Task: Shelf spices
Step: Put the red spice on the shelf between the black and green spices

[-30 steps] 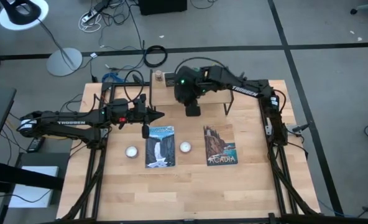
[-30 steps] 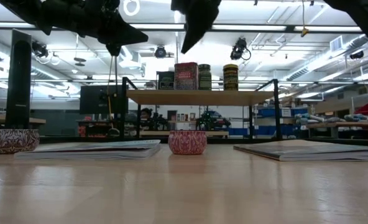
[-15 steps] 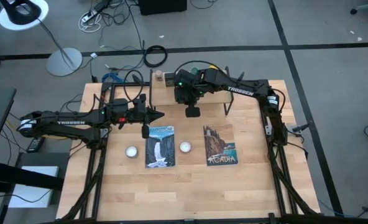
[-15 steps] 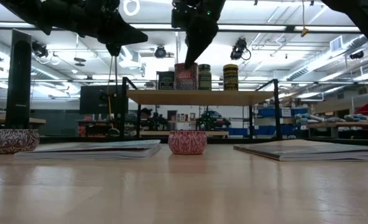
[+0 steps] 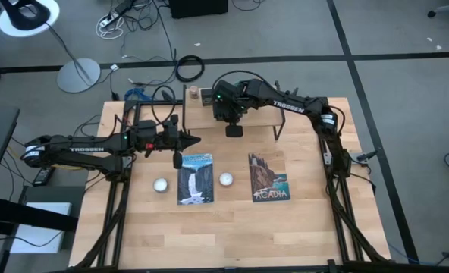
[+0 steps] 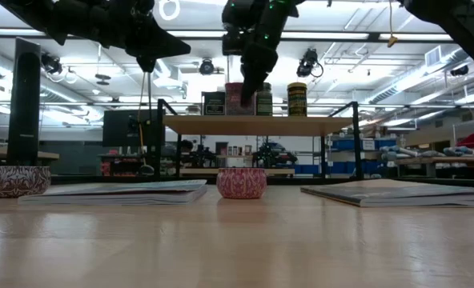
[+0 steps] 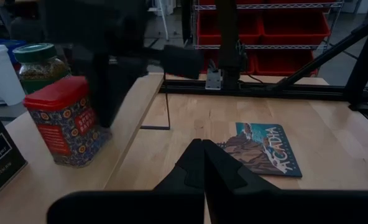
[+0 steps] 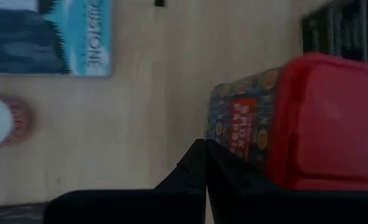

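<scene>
The shelf point(image 6: 253, 125) stands at the table's far edge, its top board on black legs. On the board stand a dark square tin point(image 6: 213, 103), a red boxy tin point(image 6: 235, 98), a green jar point(image 6: 263, 99) and a yellow-capped jar point(image 6: 297, 99). My right gripper point(image 6: 247, 94) comes down from above, shut, at the red tin's point(image 7: 66, 121) side that faces the table's near edge. My left gripper point(image 5: 196, 140) hovers shut above the table, left of the shelf and clear of everything. My right gripper slants down from above, and its shut fingers point(image 7: 106, 106) stand at the near-facing side point(image 8: 230, 134) of the red tin, below the red lid. I cannot tell whether they touch it. The tin stands upright on the shelf board.
Two flat picture books point(image 5: 195, 178) point(image 5: 268, 176) lie in the middle of the table. A small round white-topped pot point(image 5: 161, 184) sits left of the left book, another point(image 5: 225, 179) between the books. Bare wood fills the near half.
My right gripper has come down and a little toward the far edge, to the red tin on the shelf, and has shut its fingers. The tin has stayed where it was.
</scene>
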